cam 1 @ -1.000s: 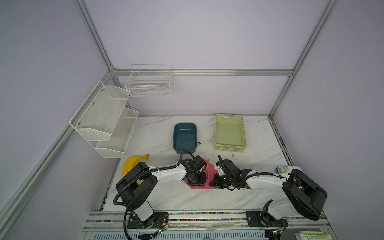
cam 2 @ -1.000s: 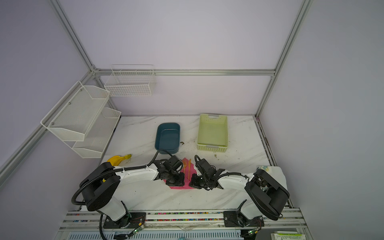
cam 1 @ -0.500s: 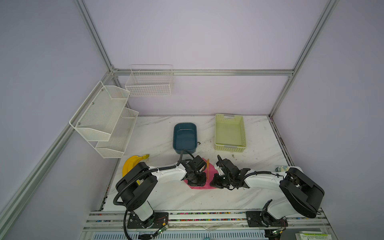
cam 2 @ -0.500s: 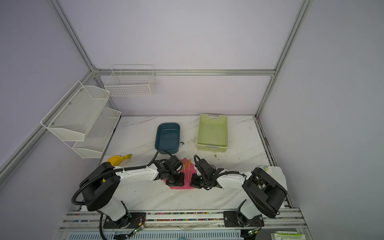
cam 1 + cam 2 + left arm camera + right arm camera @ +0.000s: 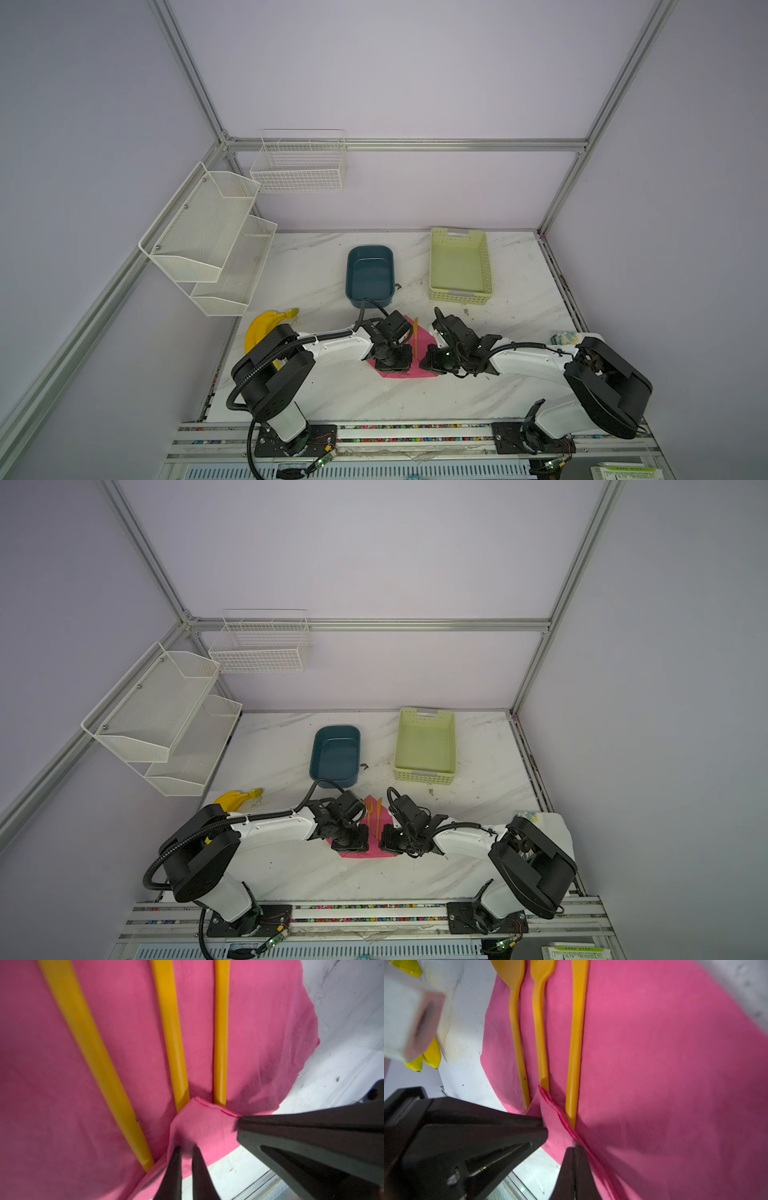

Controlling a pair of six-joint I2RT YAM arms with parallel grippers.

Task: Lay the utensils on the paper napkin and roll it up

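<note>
The pink paper napkin [image 5: 420,351] [image 5: 372,827] lies flat on the marble table between my two grippers. The utensils, three orange pieces, lie side by side on it: spoon [image 5: 517,1022], fork [image 5: 538,1022] and knife [image 5: 577,1022], and their handles [image 5: 170,1022] run toward the near edge. My left gripper [image 5: 187,1148] [image 5: 392,365] is shut on a pinch of the napkin's near edge. The right gripper [image 5: 574,1147] [image 5: 432,363] is shut on the same edge close beside it. The lifted flap covers the ends of the handles.
A blue tub [image 5: 370,272] and a pale green basket [image 5: 459,266] stand behind the napkin. A banana [image 5: 266,328] lies at the left by the left arm. A patterned packet [image 5: 563,336] sits at the right edge. White wire shelves [image 5: 208,237] hang on the left wall.
The right arm's elbow has barely shifted. Both grippers stay shut at the napkin's near edge.
</note>
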